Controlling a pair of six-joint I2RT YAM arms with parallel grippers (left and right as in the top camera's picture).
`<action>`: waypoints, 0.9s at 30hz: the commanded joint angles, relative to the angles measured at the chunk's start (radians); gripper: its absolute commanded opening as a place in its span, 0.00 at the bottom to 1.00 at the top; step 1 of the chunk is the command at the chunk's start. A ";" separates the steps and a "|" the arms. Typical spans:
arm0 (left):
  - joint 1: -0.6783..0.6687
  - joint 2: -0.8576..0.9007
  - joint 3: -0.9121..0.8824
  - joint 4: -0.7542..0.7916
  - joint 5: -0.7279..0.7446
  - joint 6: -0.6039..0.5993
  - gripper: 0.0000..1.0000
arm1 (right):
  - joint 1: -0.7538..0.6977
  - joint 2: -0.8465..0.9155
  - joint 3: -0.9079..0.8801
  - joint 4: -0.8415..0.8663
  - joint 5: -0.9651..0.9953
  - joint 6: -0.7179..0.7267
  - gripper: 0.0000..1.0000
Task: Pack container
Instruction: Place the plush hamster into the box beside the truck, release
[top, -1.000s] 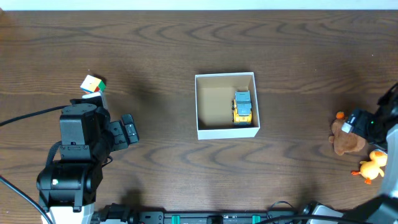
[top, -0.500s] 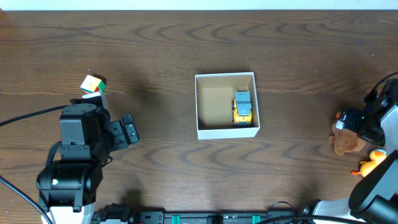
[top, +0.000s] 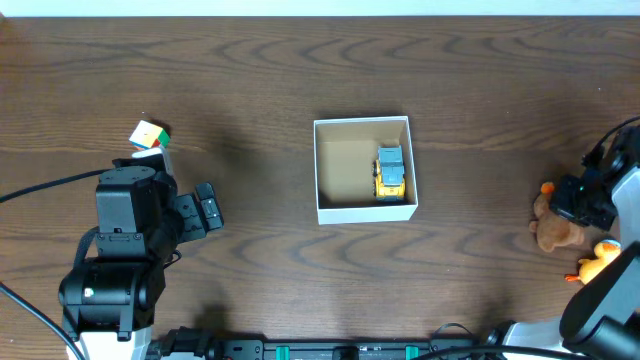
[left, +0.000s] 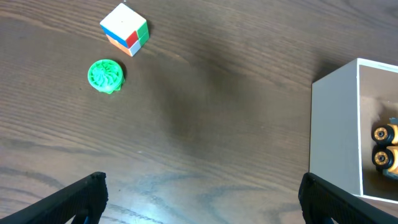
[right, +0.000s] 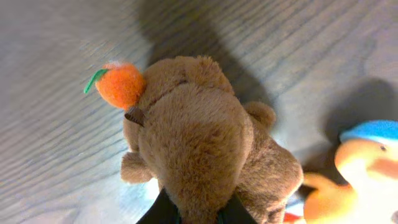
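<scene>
right wrist | right pincer (right: 196, 214) clamped on plush bear (right: 199, 143) | duck (right: 367, 162) beside | left pincer (left: 199, 199) wide open

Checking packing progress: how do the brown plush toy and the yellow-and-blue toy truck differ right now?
The toy truck lies inside the container, by its right wall; the plush toy lies outside it on the table, far right. The right gripper is shut on the plush toy; nothing touches the toy truck. The plush toy is brown and furry; the toy truck is yellow and blue, with wheels. Both are small toys.
</scene>
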 joint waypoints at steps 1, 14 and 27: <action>0.003 0.000 0.018 0.002 -0.005 -0.002 0.98 | 0.058 -0.102 0.111 -0.031 -0.019 0.076 0.01; 0.003 0.000 0.018 0.002 -0.004 -0.002 0.98 | 0.675 -0.240 0.341 -0.093 -0.032 0.299 0.01; 0.003 0.029 0.018 0.001 -0.005 -0.002 0.98 | 1.098 -0.014 0.343 0.093 0.056 0.621 0.01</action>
